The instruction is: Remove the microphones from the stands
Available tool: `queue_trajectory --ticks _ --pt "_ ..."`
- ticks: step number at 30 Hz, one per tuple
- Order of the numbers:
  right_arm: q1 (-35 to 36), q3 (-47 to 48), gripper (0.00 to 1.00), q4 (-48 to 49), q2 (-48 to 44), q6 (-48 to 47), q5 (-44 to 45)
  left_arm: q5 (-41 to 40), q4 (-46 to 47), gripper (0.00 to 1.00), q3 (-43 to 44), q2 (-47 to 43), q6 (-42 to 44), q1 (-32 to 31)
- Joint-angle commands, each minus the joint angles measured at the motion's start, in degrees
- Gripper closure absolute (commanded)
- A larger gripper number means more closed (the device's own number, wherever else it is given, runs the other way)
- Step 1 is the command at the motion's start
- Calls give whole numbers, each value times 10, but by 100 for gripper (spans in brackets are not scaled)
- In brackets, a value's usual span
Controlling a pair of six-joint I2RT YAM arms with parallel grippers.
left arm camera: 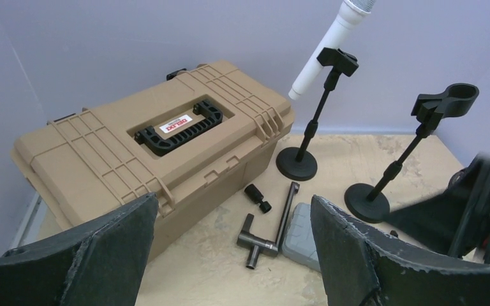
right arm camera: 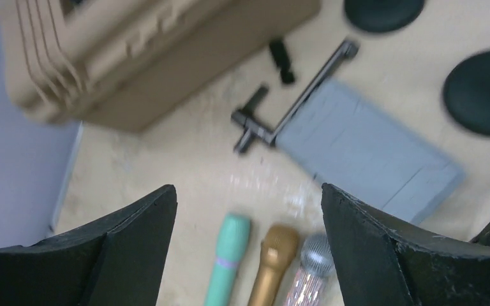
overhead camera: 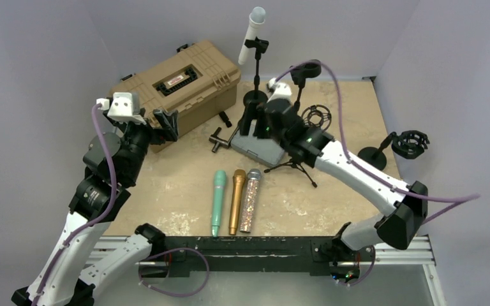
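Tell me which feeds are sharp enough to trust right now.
Right wrist view: motion-blurred throughout, the teal microphone smeared. Left wrist view: sharp on the white microphone and tan case; only the right arm at its right edge blurs. Top view: crisp, evenly lit.

The left arm is keeping still, and the left gripper is holding its jaws wide apart, empty. The right gripper is well above the table with jaws wide apart, empty too.
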Motion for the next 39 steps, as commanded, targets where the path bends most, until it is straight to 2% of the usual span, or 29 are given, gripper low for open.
queue_trajectory --ticks 1,5,10,14,17,27,31,39 --pt "-112 73 19 10 -33 -65 -38 0 10 14 -3 -3 -13 1" --pt "-220 105 18 18 -53 -55 -73 -3 8 14 1 8 -10 1" --pt "-354 136 17 27 -29 -37 -189 6 9 14 -3 8 -17 1" --pt "-433 118 14 104 -11 -25 -311 14 8 14 -2 15 -21 1" --pt "-471 154 17 106 44 -22 -385 17 8 14 -3 21 -22 2" --pt "-482 182 19 170 144 -15 -460 22 3 14 0 38 -22 1" --pt "-482 177 24 163 157 -15 -451 20 3 14 -1 41 -20 1" --pt "-482 108 28 183 153 -27 -432 29 -2 14 4 52 -24 1"
